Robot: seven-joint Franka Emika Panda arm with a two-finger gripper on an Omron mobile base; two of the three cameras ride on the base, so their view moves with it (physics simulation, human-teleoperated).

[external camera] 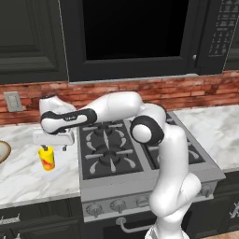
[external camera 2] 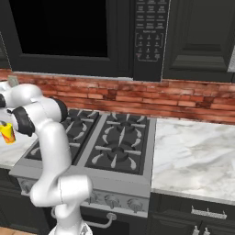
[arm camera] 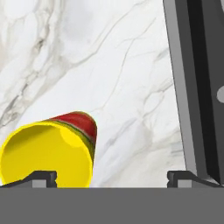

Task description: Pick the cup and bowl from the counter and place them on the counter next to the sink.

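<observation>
The yellow cup [external camera: 46,158] with a red mark stands upright on the white marble counter [external camera: 28,175], just left of the stove. My gripper [external camera: 54,148] hangs open above it but off-centre, pointing down. In the hand view the cup [arm camera: 48,153] lies at the lower left, under the left fingertip [arm camera: 41,178], while the gripper [arm camera: 111,179] centres on bare counter [arm camera: 109,65] to the cup's right. A sliver of the tan bowl [external camera: 2,151] shows at the left edge. The cup [external camera 2: 7,132] also peeks out beside my arm. The sink is out of view.
The black gas stove [external camera: 112,149] sits right of the cup; its steel edge [arm camera: 197,87] runs down the right of the hand view. More marble counter [external camera 2: 197,156] lies right of the stove. A brick wall [external camera: 186,91] and an outlet [external camera: 13,101] stand behind.
</observation>
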